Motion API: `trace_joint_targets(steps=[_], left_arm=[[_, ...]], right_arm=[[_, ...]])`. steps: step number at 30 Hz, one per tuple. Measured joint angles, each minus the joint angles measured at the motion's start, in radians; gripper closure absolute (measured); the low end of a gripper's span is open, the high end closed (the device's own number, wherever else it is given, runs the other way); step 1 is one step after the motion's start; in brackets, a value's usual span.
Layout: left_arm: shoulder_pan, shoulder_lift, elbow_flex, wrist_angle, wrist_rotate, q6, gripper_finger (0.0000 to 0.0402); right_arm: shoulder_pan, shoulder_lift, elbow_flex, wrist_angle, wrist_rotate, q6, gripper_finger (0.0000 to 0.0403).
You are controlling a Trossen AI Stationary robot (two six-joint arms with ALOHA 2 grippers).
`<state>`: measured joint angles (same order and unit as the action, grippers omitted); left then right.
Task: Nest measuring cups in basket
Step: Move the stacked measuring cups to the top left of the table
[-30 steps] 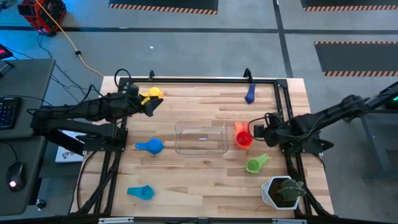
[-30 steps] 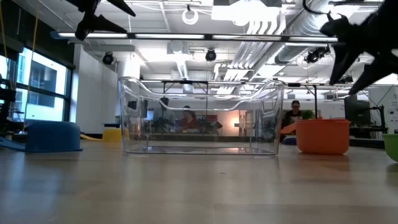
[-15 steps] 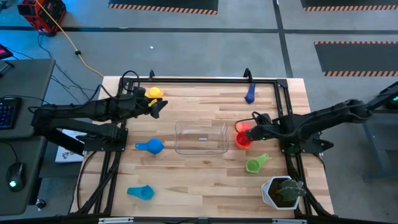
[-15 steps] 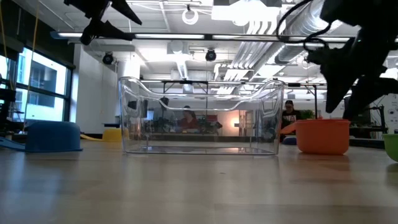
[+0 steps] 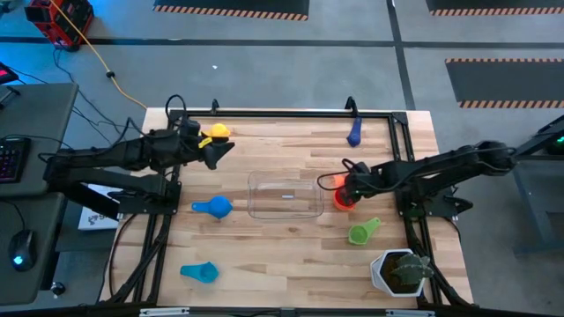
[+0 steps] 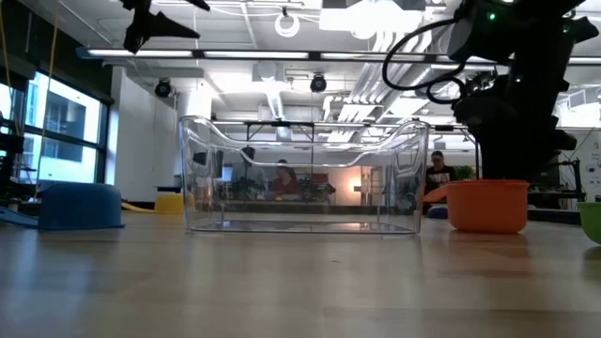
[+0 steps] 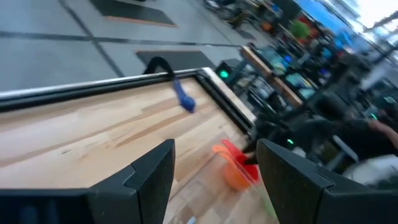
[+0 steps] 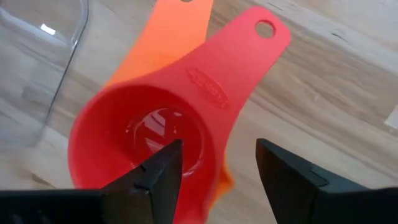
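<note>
A red measuring cup sits nested in an orange cup on the table, just right of the clear basket. My right gripper hangs open over it, pointing steeply down. One finger is over the bowl and the other is outside the wall on the handle side. My left gripper is open with nothing between its fingers, high above the table beside the yellow cup. Dark blue, blue, light blue and green cups lie apart on the table. My right gripper stands astride the red cup's wall beside its handle, coming from above. The low view shows its dark body right over the orange cup's rim. I cannot tell whether a finger touches the cup.
A white pot with a green plant stands at the near right corner. A black frame rail runs along the table's far edge and down both sides. Bare wood lies in front of the basket.
My right gripper has gone toward the table's left and down, from beside the red cup to right over it. Its wrist has rolled as it went. The cups and the basket have stayed where they were.
</note>
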<state>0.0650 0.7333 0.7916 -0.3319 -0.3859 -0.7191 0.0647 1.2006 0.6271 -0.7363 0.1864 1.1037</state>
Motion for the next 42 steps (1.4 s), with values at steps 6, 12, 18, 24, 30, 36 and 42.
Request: trace_joint_targets(steps=[6,12,18,24,30,36,42], left_arm=[[0.000,-0.006,0.010,-0.002,0.011,0.034,0.0183],[0.000,-0.044,0.010,0.024,0.035,0.042,0.0183],[0.000,-0.130,0.011,0.087,0.041,0.059,0.0183],[0.000,-0.210,0.011,0.173,0.039,0.070,0.0183],[0.000,-0.244,0.012,0.226,0.034,0.127,0.0183],[0.000,-0.237,0.012,0.225,0.015,0.132,0.0183],[0.000,-0.227,0.011,0.224,0.015,0.129,0.0183]], right_arm=[[0.000,0.012,0.000,0.016,0.004,-0.002,0.0262],[-0.019,0.012,0.000,0.036,0.013,0.017,0.0369],[-0.068,0.004,0.055,0.014,0.014,-0.045,0.0379],[-0.168,0.005,0.262,-0.140,0.095,-0.250,0.0395],[-0.375,0.057,0.547,-0.286,0.218,-0.545,0.0398],[-0.512,0.234,0.736,-0.098,0.092,-0.689,0.0400],[-0.487,0.533,0.970,0.064,-0.034,-0.712,0.0401]])
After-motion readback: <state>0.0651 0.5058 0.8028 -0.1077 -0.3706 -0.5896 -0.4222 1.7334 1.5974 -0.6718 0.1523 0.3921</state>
